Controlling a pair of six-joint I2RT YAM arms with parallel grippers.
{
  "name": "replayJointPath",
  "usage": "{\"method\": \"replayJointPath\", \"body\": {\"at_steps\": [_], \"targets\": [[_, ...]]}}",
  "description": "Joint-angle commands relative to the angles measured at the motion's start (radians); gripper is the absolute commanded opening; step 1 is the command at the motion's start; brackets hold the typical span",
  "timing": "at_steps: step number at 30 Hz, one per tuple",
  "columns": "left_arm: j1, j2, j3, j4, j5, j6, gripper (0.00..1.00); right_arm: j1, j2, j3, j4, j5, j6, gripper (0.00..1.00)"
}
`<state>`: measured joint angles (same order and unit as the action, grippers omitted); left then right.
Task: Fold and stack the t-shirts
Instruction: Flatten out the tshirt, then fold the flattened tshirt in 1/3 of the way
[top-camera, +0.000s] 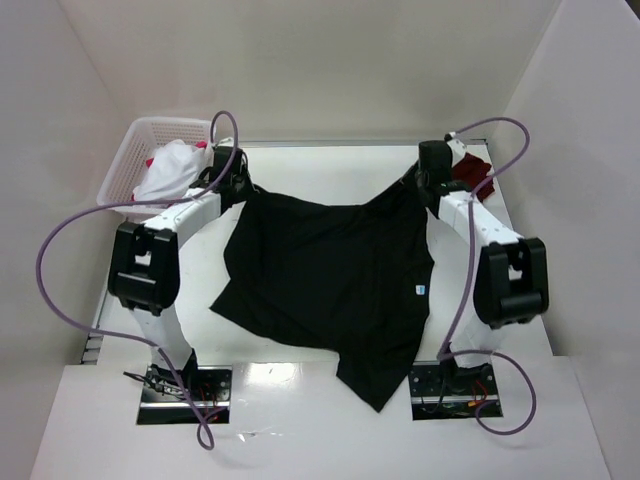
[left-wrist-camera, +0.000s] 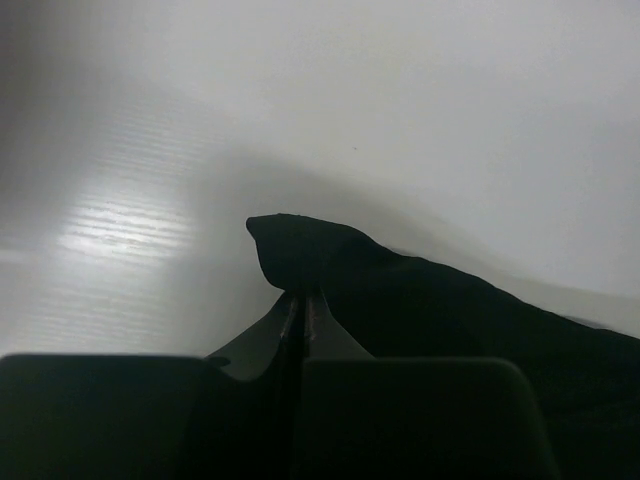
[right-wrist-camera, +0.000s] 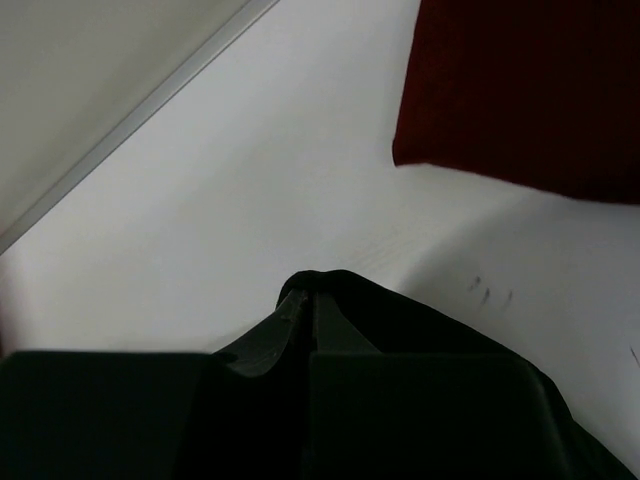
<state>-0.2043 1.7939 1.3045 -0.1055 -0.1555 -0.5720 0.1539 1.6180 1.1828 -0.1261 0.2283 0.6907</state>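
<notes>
A black t-shirt with a small white label lies spread over the middle of the table, its far edge stretched between both arms. My left gripper is shut on its far left corner; the left wrist view shows black cloth pinched at the fingertips. My right gripper is shut on its far right corner, with cloth bunched over the tips. A dark maroon shirt lies folded at the far right, also in the right wrist view. White and pink-red shirts sit in the basket.
A white lattice basket stands at the far left corner of the table. White walls close in the back and both sides. Purple cables loop from each arm. The black shirt's near corner hangs toward the right arm's base.
</notes>
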Motion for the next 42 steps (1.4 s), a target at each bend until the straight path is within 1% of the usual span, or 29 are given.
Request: {"method": "replayJointPath", "body": {"at_steps": [1, 3, 6, 7, 9, 10, 11, 13, 14, 18, 21, 24, 25, 27, 28, 30, 31, 36, 42], "targets": [[0.017, 0.077, 0.088, 0.021, -0.055, 0.026, 0.00, -0.013, 0.106, 0.150, 0.071, 0.022, -0.042, 0.00], [0.031, 0.102, 0.111, 0.021, -0.064, 0.026, 0.00, -0.022, 0.155, 0.196, 0.071, 0.022, -0.042, 0.00], [0.054, 0.148, 0.159, 0.030, -0.064, 0.026, 0.00, -0.022, 0.259, 0.314, 0.062, 0.010, -0.063, 0.00], [0.065, 0.172, 0.170, 0.030, -0.064, 0.035, 0.00, -0.022, 0.319, 0.383, 0.048, 0.000, -0.072, 0.00], [0.075, 0.194, 0.205, 0.030, -0.064, 0.035, 0.00, -0.022, 0.379, 0.454, 0.039, -0.015, -0.082, 0.00], [0.085, 0.203, 0.205, 0.030, -0.064, 0.035, 0.00, -0.022, 0.408, 0.524, 0.023, -0.033, -0.082, 0.00], [0.085, 0.217, 0.216, 0.030, -0.064, 0.035, 0.00, -0.022, 0.466, 0.559, 0.001, -0.033, -0.082, 0.00], [0.095, 0.229, 0.225, 0.040, -0.064, 0.044, 0.00, -0.022, 0.512, 0.651, -0.020, -0.047, -0.091, 0.00], [0.095, 0.243, 0.239, 0.040, -0.064, 0.044, 0.00, -0.022, 0.543, 0.672, -0.032, -0.047, -0.091, 0.00], [0.105, 0.269, 0.277, 0.052, -0.042, 0.064, 0.00, -0.022, 0.553, 0.695, -0.032, -0.057, -0.091, 0.00], [0.105, 0.282, 0.298, 0.052, -0.009, 0.084, 0.00, -0.022, 0.508, 0.664, -0.032, -0.047, -0.091, 0.00], [0.105, 0.282, 0.308, 0.043, 0.010, 0.084, 0.00, -0.022, 0.453, 0.575, -0.006, -0.059, -0.071, 0.00], [0.105, 0.263, 0.280, 0.043, 0.010, 0.084, 0.00, -0.022, 0.410, 0.514, 0.015, -0.060, -0.062, 0.00], [0.105, 0.236, 0.240, 0.053, 0.010, 0.084, 0.00, -0.022, 0.369, 0.451, 0.025, -0.069, -0.037, 0.00], [0.105, 0.204, 0.219, 0.064, 0.010, 0.084, 0.00, -0.022, 0.327, 0.386, 0.040, -0.079, -0.028, 0.00], [0.105, 0.170, 0.142, 0.073, 0.010, 0.061, 0.00, -0.022, 0.287, 0.324, 0.054, -0.089, -0.014, 0.00], [0.105, 0.136, 0.121, 0.082, 0.010, 0.061, 0.00, -0.022, 0.264, 0.258, 0.066, -0.089, -0.001, 0.00], [0.105, 0.052, 0.016, 0.064, 0.010, 0.040, 0.00, -0.022, 0.090, 0.037, 0.100, -0.089, 0.052, 0.00], [0.105, -0.045, -0.129, 0.064, 0.010, -0.009, 0.00, -0.022, -0.061, -0.113, 0.080, -0.057, 0.084, 0.00]]}}
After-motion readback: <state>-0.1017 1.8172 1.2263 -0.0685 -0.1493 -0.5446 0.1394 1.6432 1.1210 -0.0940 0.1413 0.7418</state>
